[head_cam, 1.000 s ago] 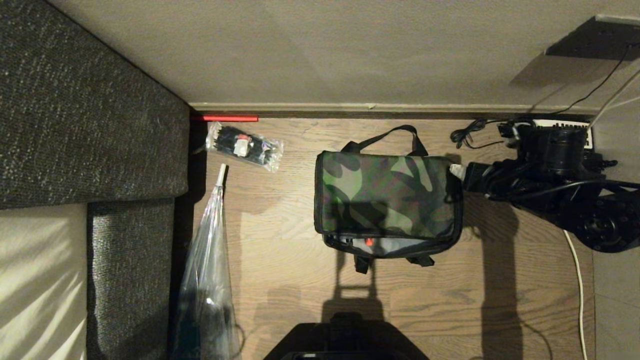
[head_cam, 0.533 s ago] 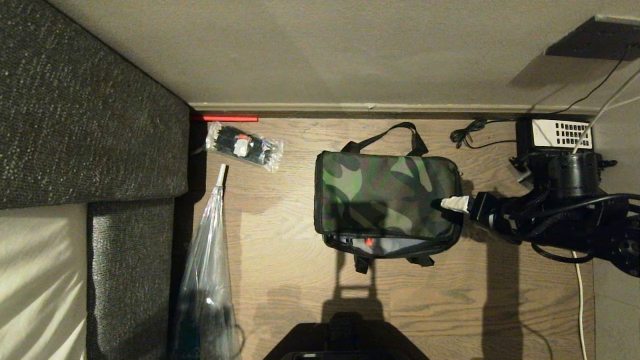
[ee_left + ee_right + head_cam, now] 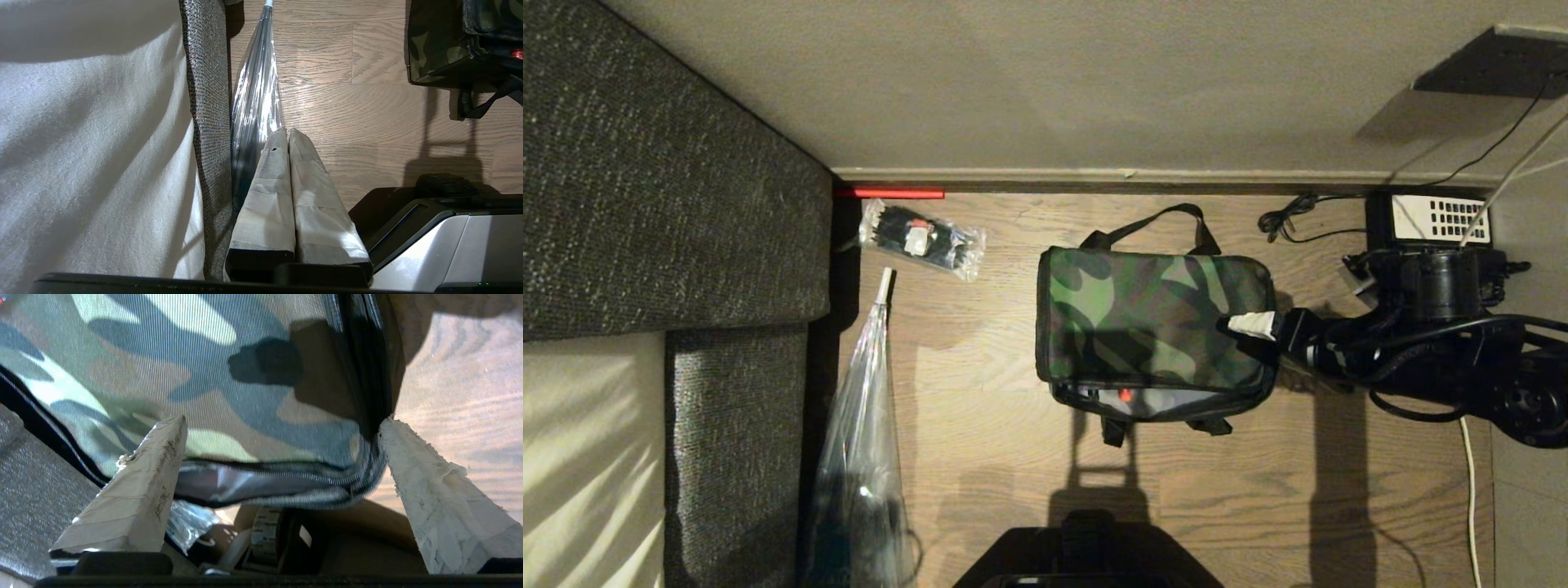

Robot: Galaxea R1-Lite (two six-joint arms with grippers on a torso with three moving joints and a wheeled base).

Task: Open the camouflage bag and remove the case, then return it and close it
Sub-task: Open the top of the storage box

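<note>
Nearest you, the left gripper (image 3: 288,136) hangs by the grey sofa edge (image 3: 206,122), its taped fingers pressed together on nothing, beside a clear plastic-sleeved umbrella (image 3: 257,98). Further out, on the wooden floor (image 3: 980,425), the boxy green-brown-black camouflage bag (image 3: 1152,322) sits with its lid down. Your right gripper (image 3: 282,424) has its jaws spread wide over the bag's right edge, gripping nothing.

Warm brown wood-plank floor (image 3: 980,384) runs up to a pale narrow baseboard (image 3: 1143,175) under a plain beige wall (image 3: 1054,82); a dark grey woven-fabric sofa (image 3: 662,196) fills the left side, with a cream cushion (image 3: 580,457) streaked by slanting light; long shadows cross the planks.
</note>
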